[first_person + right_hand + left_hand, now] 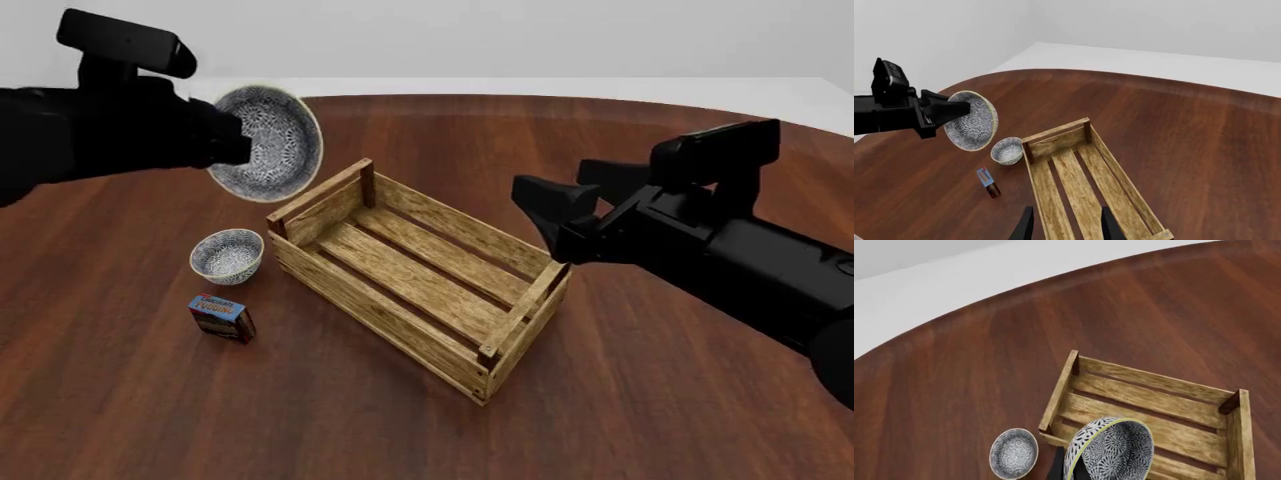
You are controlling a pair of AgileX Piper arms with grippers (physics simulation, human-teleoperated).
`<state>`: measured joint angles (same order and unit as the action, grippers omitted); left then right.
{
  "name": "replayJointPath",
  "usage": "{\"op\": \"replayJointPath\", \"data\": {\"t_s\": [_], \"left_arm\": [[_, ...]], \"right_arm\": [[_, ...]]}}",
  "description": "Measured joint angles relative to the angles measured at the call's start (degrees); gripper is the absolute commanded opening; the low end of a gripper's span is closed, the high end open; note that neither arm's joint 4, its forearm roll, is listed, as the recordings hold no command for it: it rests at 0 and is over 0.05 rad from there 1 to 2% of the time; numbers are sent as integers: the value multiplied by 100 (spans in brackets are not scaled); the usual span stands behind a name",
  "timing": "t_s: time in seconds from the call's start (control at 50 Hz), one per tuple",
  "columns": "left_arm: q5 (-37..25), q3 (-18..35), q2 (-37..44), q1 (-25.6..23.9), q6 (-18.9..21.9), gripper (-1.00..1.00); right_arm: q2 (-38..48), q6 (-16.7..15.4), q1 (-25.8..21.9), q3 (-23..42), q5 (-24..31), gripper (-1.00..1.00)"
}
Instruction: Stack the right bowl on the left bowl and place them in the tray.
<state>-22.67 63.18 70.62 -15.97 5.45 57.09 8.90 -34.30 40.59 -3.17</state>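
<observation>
My left gripper [235, 140] is shut on the rim of one floral bowl [270, 142] and holds it tilted on its side in the air, over the left end of the tray [387, 312]. The held bowl also shows in the left wrist view [1114, 452] and the right wrist view [971, 120]. The twin bowl [227, 255] sits upright on the table just left of the tray, below the held one. My right gripper [545, 215] is open and empty, hovering above the tray's right end. The tray holds nothing.
A small blue-and-red box [222, 317] lies on the table in front of the resting bowl. The round wooden table's far edge [987, 305] curves behind the tray.
</observation>
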Motion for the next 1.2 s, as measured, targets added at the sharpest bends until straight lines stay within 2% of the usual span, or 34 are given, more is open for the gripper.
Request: {"op": "replayJointPath", "data": {"t_s": [1.2], "left_arm": [[215, -393, 778, 1081, -282, -100]], "right_arm": [[40, 28, -16, -11, -36, 100]]}}
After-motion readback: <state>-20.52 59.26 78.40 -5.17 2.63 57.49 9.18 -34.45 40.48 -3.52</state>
